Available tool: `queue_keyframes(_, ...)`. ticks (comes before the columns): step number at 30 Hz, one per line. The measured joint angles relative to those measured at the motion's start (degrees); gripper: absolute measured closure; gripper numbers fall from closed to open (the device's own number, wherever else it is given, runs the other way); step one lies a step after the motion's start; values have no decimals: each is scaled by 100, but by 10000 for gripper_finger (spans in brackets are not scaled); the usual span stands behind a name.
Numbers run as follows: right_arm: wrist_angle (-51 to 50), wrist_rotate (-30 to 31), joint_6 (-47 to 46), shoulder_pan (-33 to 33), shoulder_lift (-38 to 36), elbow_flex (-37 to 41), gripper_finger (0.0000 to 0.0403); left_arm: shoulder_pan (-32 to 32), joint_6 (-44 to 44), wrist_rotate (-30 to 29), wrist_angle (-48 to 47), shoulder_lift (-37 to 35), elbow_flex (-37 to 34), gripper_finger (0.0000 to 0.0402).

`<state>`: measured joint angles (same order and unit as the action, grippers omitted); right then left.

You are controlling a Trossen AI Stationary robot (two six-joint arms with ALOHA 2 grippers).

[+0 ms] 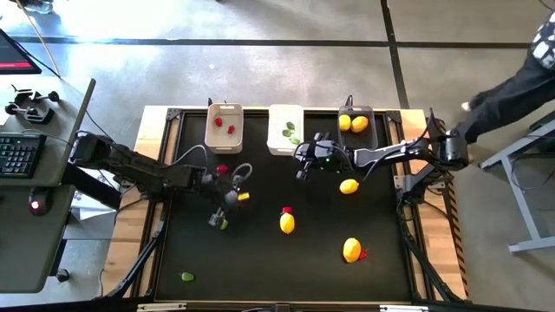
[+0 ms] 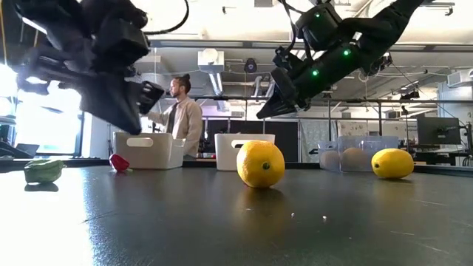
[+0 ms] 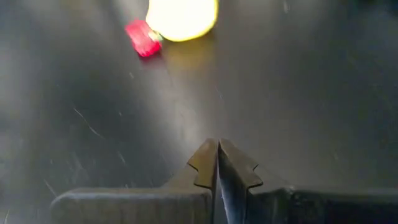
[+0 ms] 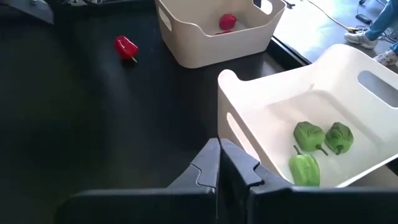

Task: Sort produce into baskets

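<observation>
This is a robotics lab in an open, workshop-like hall. The black desk (image 1: 260, 260) stands on a bare concrete floor (image 1: 260, 69) marked with dark tape lines. To its left a side bench carries a keyboard (image 1: 17, 154). Across the desk, the low view shows exposed ceiling ducting (image 2: 211, 59), metal frames and a monitor (image 2: 437, 130) far right. A person in a light coat (image 2: 181, 114) stands in the background behind the beige bin (image 2: 148, 150).

yellow fruit (image 3: 182, 17) cut off by wrist frame edge; dark grey bin's (image 2: 353, 154) contents blurred
</observation>
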<state>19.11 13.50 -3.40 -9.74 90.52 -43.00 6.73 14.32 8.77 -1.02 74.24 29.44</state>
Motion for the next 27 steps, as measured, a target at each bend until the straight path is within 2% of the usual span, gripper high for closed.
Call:
queue_keyframes(5, -15, 1, 1, 0, -1, 0, 403, 556, 239, -612, -1636, 0, 575, 378)
queue_keyframes(10, -24, 2, 83, 0, 0, 0, 403, 998, 245, -699, -2541, -1, 859, 333)
queue_keyframes(20, -59, 2, 85, 0, 0, -2, 403, 1613, 536, -718, -2937, -2, 857, 219)
queue_keyframes(27, -61, 2, 86, 0, 0, -4, 403, 1829, 1449, -1070, -2882, 0, 589, 202)
